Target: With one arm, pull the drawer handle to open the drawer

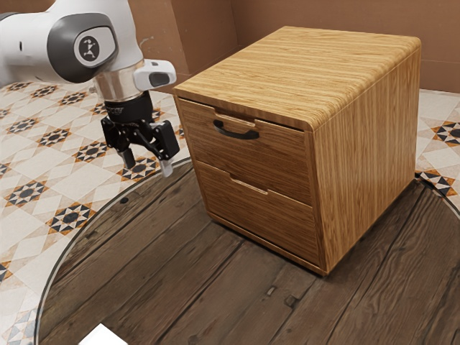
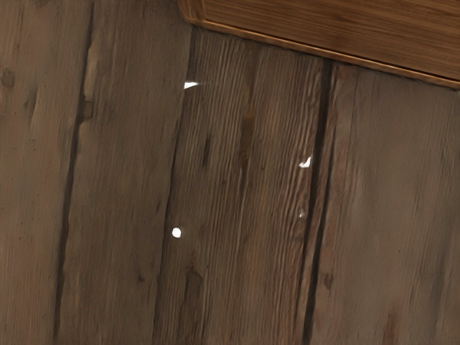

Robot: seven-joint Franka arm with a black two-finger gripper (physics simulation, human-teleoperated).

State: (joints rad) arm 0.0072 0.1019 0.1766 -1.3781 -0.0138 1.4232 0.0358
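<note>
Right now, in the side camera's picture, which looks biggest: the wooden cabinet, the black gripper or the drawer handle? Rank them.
1. wooden cabinet, by far the largest.
2. black gripper.
3. drawer handle, the smallest.
The last two differ plainly in size, so that order is clear.

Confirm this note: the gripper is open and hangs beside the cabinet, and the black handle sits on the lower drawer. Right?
Not quite. The exterior view shows the black handle on the upper drawer, not the lower one. The rest holds: the gripper is open and hangs beside the cabinet.
</note>
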